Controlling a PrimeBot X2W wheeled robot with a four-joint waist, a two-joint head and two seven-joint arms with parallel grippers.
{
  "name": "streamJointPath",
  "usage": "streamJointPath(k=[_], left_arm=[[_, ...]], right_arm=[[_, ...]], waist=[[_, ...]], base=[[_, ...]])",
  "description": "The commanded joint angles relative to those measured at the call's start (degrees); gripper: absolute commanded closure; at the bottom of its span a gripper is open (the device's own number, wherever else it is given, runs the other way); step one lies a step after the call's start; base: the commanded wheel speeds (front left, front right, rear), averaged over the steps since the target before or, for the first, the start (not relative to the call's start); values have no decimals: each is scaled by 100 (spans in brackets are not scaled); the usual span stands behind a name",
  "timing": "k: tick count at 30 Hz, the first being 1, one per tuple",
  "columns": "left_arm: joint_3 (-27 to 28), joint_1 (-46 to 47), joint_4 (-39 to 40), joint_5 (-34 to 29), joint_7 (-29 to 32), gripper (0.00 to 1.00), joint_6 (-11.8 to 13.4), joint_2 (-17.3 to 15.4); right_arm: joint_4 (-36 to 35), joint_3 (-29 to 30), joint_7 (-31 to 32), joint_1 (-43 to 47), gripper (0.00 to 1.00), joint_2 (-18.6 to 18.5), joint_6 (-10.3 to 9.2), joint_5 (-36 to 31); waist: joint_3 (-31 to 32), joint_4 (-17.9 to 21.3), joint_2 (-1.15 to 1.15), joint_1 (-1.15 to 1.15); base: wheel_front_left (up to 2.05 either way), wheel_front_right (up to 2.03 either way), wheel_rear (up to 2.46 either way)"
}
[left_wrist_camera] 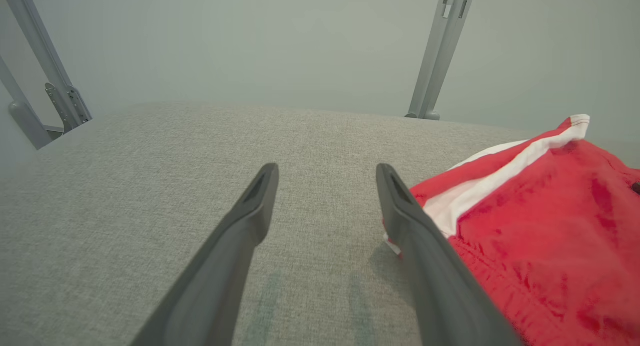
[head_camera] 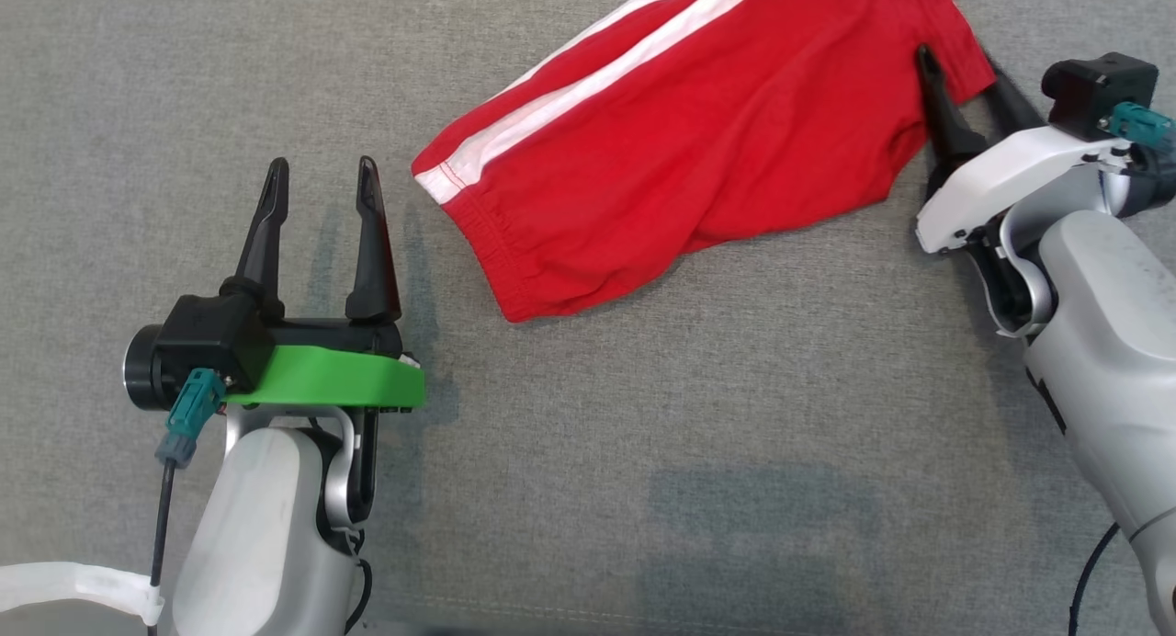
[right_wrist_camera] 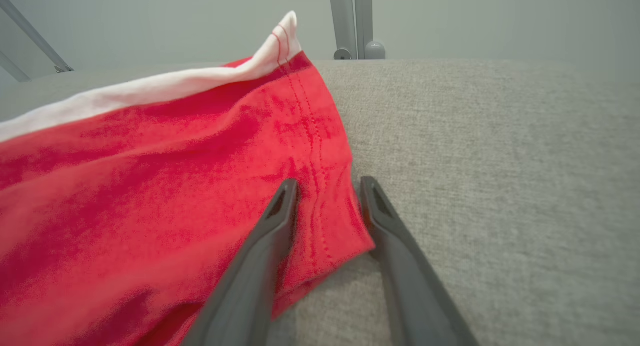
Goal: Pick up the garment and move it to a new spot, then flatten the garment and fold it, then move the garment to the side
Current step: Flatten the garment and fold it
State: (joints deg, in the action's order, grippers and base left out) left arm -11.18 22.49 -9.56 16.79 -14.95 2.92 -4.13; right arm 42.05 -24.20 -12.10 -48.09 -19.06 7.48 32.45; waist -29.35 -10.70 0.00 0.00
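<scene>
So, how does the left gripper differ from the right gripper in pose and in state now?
The left gripper stands wide open beside the red shorts; the right gripper has narrower jaws. The left gripper has nothing between its fingers; the right gripper straddles the shorts' hem, grip uncertain. The left gripper's mount is green, the right gripper's white. Both have two long dark fingers.
</scene>
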Motion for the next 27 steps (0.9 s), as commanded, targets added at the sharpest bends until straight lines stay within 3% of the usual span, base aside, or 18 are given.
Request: streamJointPath(k=[1, 10, 13, 19, 27], left_arm=[[33, 69, 12, -73, -15, 0, -26, 19], [193, -65, -15, -182, -15, 0, -76, 4], [231, -123, -29, -213, -15, 0, -99, -28], [308, -234, -2, -235, -14, 0, -80, -112], [293, -288, 2, -222, 19, 0, -60, -186]], right_arm=[[134, -128, 50, 187, 100, 99, 1, 100], [-438, -153, -286, 783, 100, 17, 0, 636], [-828, 126, -307, 1223, 100, -20, -4, 613], [-1715, 1044, -309, 2344, 100, 306, -4, 298], [-2053, 1595, -312, 2888, 100, 558, -3, -65]], waist=[[34, 58, 0, 0], [277, 415, 0, 0], [379, 535, 0, 0], [525, 786, 0, 0], [619, 927, 0, 0]], base=[[0, 0, 0], [0, 0, 0], [0, 0, 0], [0, 0, 0], [0, 0, 0]])
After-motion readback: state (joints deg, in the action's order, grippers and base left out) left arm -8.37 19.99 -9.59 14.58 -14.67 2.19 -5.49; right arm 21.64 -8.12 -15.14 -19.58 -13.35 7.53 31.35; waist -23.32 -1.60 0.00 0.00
